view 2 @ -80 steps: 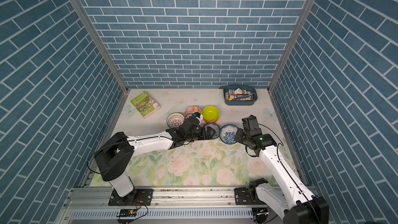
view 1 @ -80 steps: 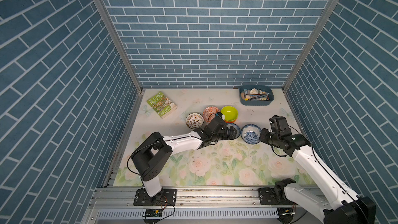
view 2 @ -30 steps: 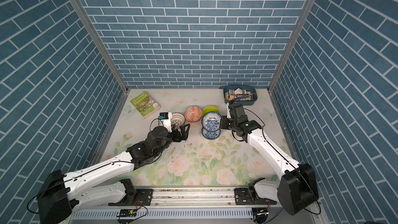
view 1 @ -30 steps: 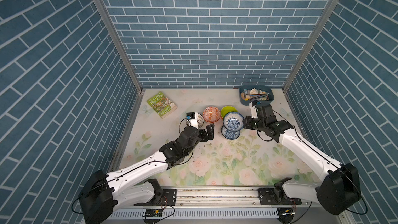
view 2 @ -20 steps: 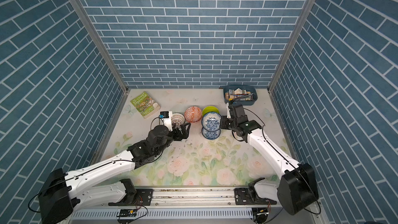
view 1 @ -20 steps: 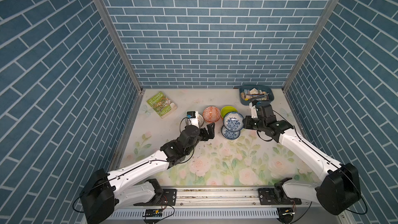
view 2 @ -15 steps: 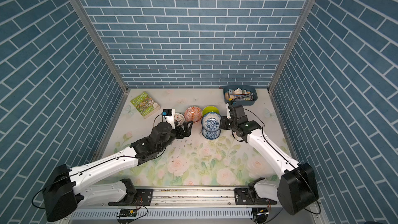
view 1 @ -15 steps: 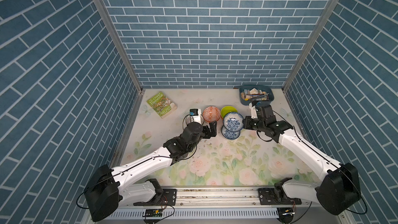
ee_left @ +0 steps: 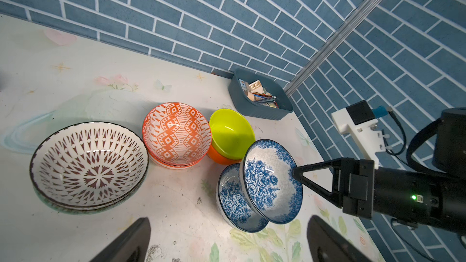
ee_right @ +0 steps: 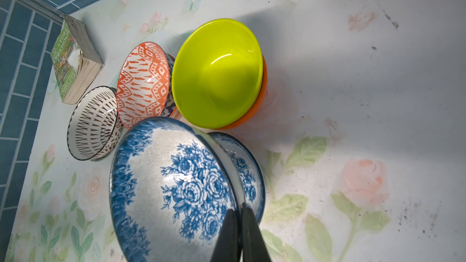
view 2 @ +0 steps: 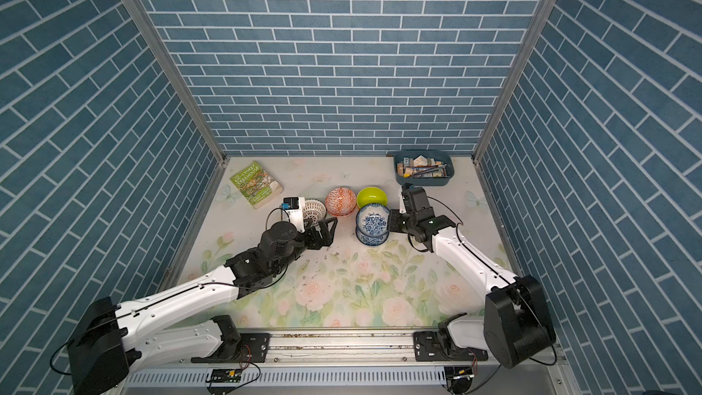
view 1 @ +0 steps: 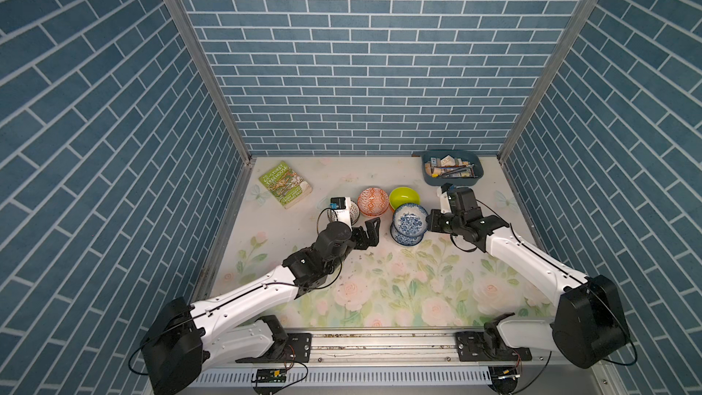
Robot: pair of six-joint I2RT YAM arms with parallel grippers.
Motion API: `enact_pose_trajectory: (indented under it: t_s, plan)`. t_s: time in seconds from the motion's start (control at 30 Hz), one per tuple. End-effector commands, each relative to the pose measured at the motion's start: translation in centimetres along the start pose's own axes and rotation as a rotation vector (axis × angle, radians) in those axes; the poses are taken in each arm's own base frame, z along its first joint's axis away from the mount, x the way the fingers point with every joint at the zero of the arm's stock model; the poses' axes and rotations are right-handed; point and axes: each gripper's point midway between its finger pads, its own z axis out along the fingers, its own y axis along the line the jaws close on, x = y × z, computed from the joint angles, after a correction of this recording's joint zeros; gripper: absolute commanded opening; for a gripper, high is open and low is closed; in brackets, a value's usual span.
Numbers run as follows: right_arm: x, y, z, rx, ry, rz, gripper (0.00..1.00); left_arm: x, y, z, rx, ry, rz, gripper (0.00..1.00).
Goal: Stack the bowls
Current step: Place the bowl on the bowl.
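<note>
Blue brick walls on three sides, with a floral-print desk [view 1: 380, 283] below. Clamped shut on the right rim of a blue floral bowl [view 1: 409, 217]: right end effector [view 1: 430, 221], holding it tilted over a second blue floral bowl [ee_left: 228, 197] near the desk's middle, foot low inside; contact between the two not clear. Left end effector [view 1: 370, 232] wide open and empty, just left of that pair. Probably glazed ceramic: stiff, slick, weighty for a rim pinch, prone to chip or swing. Best taken with one finger inside the lip and one outside, then levelled before letting go. Just beyond, lime green bowl [view 1: 404, 197] nested in an orange bowl [ee_left: 218, 157]; left of it, orange-and-white patterned bowl [view 1: 373, 200] sitting on another; farther left, black-and-white lattice bowl [ee_left: 88, 165]. Little room on the far side, so easy to knock the lime green rim. Book [view 1: 285, 184] at far left and tray [view 1: 452, 182] in the far right corner, both well apart.
</note>
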Motion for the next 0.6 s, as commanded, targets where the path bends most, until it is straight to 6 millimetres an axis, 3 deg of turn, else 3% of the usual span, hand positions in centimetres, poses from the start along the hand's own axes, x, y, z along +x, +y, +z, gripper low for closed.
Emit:
enact_pose_trajectory:
  t_s: [0.0, 0.3, 0.57]
  plan:
    - [-0.8, 0.7, 0.0, -0.039, -0.043, -0.023, 0.0, 0.3, 0.2, 0.1, 0.006, 0.0, -0.004, 1.0]
    - [1.0, -0.7, 0.7, -0.004, -0.017, -0.007, 0.0, 0.4, 0.3, 0.4, 0.007, -0.006, 0.003, 1.0]
    - [1.2, -0.7, 1.6, -0.006, -0.018, 0.001, 0.0, 0.6, 0.2, 0.4, 0.011, -0.001, 0.007, 1.0]
